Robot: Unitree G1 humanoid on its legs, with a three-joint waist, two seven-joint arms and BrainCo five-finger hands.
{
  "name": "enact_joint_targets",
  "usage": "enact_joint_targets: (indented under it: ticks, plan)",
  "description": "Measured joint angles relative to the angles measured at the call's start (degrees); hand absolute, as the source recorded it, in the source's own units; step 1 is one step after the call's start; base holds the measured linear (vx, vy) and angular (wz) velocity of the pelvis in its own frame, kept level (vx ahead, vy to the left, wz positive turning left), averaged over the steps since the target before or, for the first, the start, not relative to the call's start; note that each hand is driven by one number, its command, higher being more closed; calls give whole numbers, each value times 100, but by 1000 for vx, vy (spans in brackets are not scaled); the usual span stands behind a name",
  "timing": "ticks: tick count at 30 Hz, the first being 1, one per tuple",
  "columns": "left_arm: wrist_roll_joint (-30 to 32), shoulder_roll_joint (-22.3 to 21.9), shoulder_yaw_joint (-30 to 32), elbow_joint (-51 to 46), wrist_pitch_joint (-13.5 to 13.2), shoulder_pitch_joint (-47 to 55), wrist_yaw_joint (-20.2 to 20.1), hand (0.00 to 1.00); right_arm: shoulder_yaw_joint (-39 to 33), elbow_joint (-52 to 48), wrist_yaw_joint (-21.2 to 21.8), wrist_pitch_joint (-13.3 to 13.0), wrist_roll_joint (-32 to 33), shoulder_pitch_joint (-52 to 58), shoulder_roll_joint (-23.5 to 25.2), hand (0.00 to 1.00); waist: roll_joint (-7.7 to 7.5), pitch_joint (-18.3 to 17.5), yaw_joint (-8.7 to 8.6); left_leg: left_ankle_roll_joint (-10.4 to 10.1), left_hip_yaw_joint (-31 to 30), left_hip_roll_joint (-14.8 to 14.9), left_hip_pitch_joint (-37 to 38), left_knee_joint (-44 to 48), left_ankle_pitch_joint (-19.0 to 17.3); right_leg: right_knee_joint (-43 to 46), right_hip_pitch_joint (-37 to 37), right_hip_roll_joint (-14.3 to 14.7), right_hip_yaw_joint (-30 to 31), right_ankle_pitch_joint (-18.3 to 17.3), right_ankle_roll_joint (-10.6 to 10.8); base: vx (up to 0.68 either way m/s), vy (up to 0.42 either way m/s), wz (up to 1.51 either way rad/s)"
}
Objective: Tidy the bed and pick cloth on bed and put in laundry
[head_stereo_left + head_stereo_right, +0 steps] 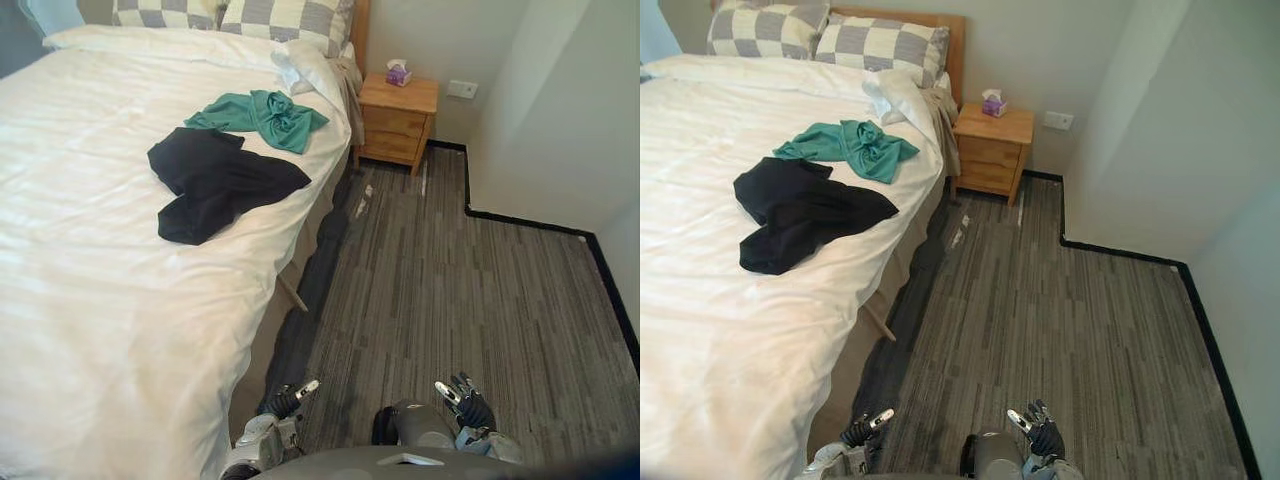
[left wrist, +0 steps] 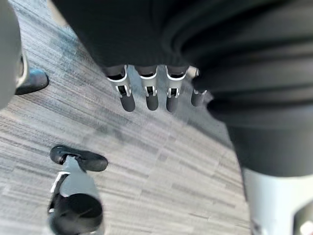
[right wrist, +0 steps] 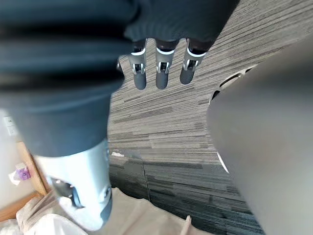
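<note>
**Two cloths on the bed, both hands empty and low**

A black cloth (image 1: 215,180) lies crumpled on the white bed (image 1: 100,300), near the edge that faces the floor (image 1: 450,290). A green cloth (image 1: 265,115) lies bunched just beyond it, toward the head of the bed, and the two look to touch or nearly touch at one corner. Checked pillows (image 1: 285,18) stand against the headboard. A wooden nightstand (image 1: 398,120) stands beside the head of the bed with a tissue box (image 1: 398,73) on top.

The left hand (image 1: 285,400) hangs low over the floor, close to the side of the bed. Its fingers (image 2: 151,95) are straight and spread from the thumb, holding nothing. The right hand (image 1: 470,405) hangs over the floor farther from the bed, its fingers (image 3: 161,73) also straight and empty. Both hands are well apart from the cloths.
</note>
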Motion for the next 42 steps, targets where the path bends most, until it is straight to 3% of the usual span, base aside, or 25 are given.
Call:
enact_joint_targets:
  ticks: [1, 2, 3, 5, 8, 9, 15, 22, 25, 27, 29, 31, 32, 33, 35, 37, 39, 41, 42]
  plan:
    - [-22, 23, -30, -5, -3, -6, 63, 0, -127, 3, -20, 11, -1, 28, 44, 0, -93, 22, -63, -37, -28, -23, 3, -7, 15, 464, 9, -180, -35, -241, 77, -108, -216, -2]
    - [-58, 98, -129, -28, -6, 8, 93, 0, -217, 108, -73, 50, -16, 84, 87, 0, -151, -9, -88, -136, -53, -120, 77, -44, 62, 193, 275, -295, 30, -471, 316, -23, -161, -26]
    - [-69, 140, -139, 48, -3, -25, 144, 0, -275, 214, -104, 105, -6, 34, 68, 0, -124, 17, -6, -170, -41, -64, 121, -116, 86, -341, 547, 8, 161, -466, 160, 2, -162, -54]
    - [-108, 110, -291, 168, 67, 11, 184, 0, -342, 298, -158, 175, -86, 17, -68, 0, 93, -38, 40, 25, -287, 100, 35, -176, 267, -1362, 877, 407, 335, 73, 67, -31, -176, -75]
    - [-285, 210, -379, 154, 113, 1, 211, 0, -488, 508, -288, 265, -140, 44, -96, 0, 72, -27, 20, 10, -661, 99, -292, -177, 404, -2099, 1114, 587, 437, 450, 36, -71, -121, -25]
    - [-313, 387, -497, 408, 190, 148, 405, 0, -223, 685, -498, 533, -354, 81, -202, 0, 53, -257, 90, 24, -853, 30, -300, -175, 354, -3747, 1700, 621, 581, 1490, 115, -41, -40, -3]
    - [-321, 385, -477, 403, 156, 164, 404, 0, -312, 683, -487, 528, -346, 83, -178, 0, 68, -244, 94, 23, -852, 55, -312, -168, 353, -3746, 1695, 633, 526, 1458, 99, 0, -2, 1]
    - [-480, 214, -42, 40, -398, 419, 413, 0, -599, 511, -272, 234, -224, 287, -73, 0, 79, -127, 255, 13, -825, 141, -578, 177, 347, -3741, 1693, 492, -62, 1277, 96, 16, -16, 17]
    - [-463, 226, -15, -179, -666, 518, 480, 0, -602, 502, -86, 43, -222, 273, -85, 0, 76, 15, 264, -94, -815, 304, -770, 717, 282, -3557, 1692, 455, -355, 1045, 91, 61, -46, 7]
    - [-430, 297, -21, -356, -781, 616, 649, 0, -527, 482, -123, -108, -559, 255, -98, 0, 30, 110, 353, -127, -799, 538, -961, 1496, 262, -3154, 1660, 436, -483, 706, 21, 91, -84, -16]
    - [-393, 304, -30, -541, -817, 722, 751, 0, -360, 431, -121, -158, -966, 235, -191, 0, 83, 131, 349, -192, -829, 816, -1309, 2415, 315, -2802, 1566, 451, -487, 453, -51, 147, -96, -14]
    - [-293, 326, -27, -690, -861, 751, 711, 0, -126, 423, -143, -157, -1148, 243, -337, 0, 108, 175, 336, -62, -1084, 1100, -1844, 3721, 726, -2389, 1541, 449, -499, 146, -86, 202, -83, -11]
    - [-250, 303, -18, -761, -904, 758, 659, 0, 81, 412, -153, -154, -1145, 255, -409, 0, 87, 158, 327, 75, -1340, 1232, -2233, 4511, 1343, -2214, 1573, 464, -382, 79, -114, 248, -76, -40]
    - [-231, 289, -9, -798, -947, 753, 607, 0, 265, 396, -157, -151, -1135, 229, -484, 0, 88, 192, 392, 5, -1684, 1221, -2652, 5104, 1714, -2215, 1686, 466, -177, 40, -175, 277, -66, -58]
    - [-219, 287, -8, -843, -938, 748, 538, 0, 301, 403, -163, -119, -1127, 92, -527, 0, 119, 207, 388, -61, -1963, 937, -3033, 5468, 969, -2272, 1879, 421, 140, 14, -229, 367, -50, -75]
    - [-219, 277, -9, -892, -921, 744, 525, 0, 290, 473, -158, -71, -1125, -9, -503, 0, 71, 247, 402, -53, -1884, 570, -3091, 5041, 589, -2369, 2150, 297, 401, 14, -229, 342, -2, -82]
    - [-222, 274, -6, -901, -863, 740, 525, 0, 236, 457, -138, -63, -1134, -35, -411, 0, 23, 280, 421, 5, -1571, 265, -3082, 3948, 378, -2486, 2426, 171, 588, 12, -225, 256, 42, -79]
    - [-230, 266, -5, -899, -818, 711, 526, 0, 230, 424, -111, -70, -1141, -53, -367, 0, 10, 275, 444, 54, -1230, 186, -3080, 2633, 476, -2666, 2573, 93, 606, -86, -59, 216, 74, -64]
    - [-227, 241, 4, -887, -801, 662, 525, 0, 208, 372, -106, -78, -1134, -35, -358, 0, 62, 287, 445, 116, -1093, 201, -3074, 1780, 730, -2800, 2695, 73, 608, -153, 56, 293, 121, -39]
